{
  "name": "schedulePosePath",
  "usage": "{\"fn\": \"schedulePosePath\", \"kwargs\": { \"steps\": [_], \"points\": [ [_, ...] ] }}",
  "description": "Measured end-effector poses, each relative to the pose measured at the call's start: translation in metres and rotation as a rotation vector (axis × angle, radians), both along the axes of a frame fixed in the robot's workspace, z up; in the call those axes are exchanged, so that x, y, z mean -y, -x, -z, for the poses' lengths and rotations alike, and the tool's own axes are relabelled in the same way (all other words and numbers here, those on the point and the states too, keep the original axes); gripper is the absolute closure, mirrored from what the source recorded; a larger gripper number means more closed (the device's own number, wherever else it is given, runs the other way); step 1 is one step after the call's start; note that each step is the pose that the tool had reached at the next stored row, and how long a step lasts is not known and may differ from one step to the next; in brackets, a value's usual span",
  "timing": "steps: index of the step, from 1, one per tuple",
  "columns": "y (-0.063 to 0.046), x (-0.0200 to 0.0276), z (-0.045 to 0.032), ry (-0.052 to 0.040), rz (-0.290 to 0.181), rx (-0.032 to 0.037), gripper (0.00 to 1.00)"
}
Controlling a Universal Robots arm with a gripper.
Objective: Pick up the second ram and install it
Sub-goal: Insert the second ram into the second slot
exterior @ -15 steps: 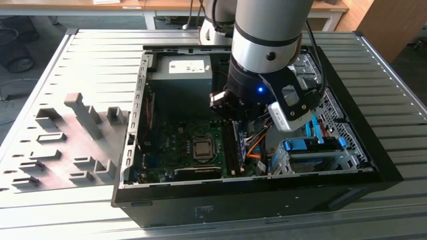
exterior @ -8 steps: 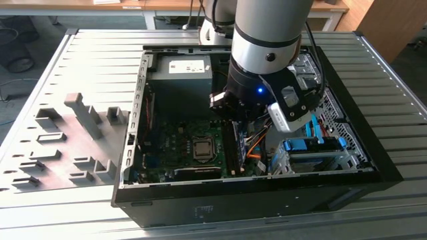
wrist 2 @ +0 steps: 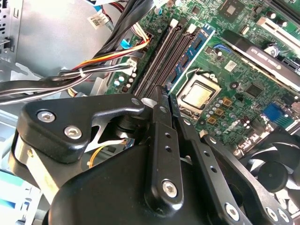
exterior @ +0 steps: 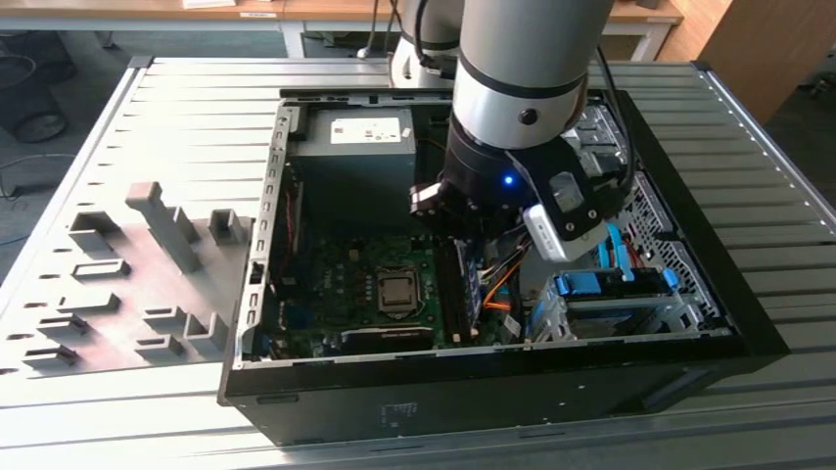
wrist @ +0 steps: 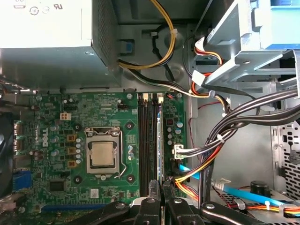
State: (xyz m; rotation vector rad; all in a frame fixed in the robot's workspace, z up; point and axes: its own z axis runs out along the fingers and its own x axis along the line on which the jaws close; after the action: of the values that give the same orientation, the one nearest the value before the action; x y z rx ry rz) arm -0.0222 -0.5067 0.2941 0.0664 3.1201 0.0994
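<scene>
The second ram (wrist: 160, 140) is a thin blue-green stick. It stands on edge along the outermost memory slot, on the side away from the processor socket. The exterior view shows the ram (exterior: 455, 294) upright in the open computer case (exterior: 261, 294), below the arm's wrist (exterior: 516, 147). In the second wrist view its face with dark chips (wrist 2: 190, 56) runs away from the fingertips. My gripper (wrist: 160, 190) is shut on the stick's near end, one finger on each side. The gripper (wrist 2: 163, 93) has its black fingers drawn close together there.
Empty dark memory slots (wrist: 146, 140) lie beside the stick. The processor socket (wrist: 103, 154) sits a little further off. A thick cable bundle (wrist: 225, 140) hangs close on the other side. The power supply (exterior: 366, 132) and drive cage (exterior: 608, 289) crowd the case. A grey slotted holder (exterior: 144, 274) lies at the exterior view's left.
</scene>
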Motion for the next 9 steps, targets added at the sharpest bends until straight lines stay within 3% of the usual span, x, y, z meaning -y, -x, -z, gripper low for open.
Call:
{"fn": "schedulePosePath", "kwargs": {
  "steps": [9],
  "points": [
    [0.0, 0.0, 0.0028, 0.0001, 0.0, 0.0, 0.86]
  ]
}}
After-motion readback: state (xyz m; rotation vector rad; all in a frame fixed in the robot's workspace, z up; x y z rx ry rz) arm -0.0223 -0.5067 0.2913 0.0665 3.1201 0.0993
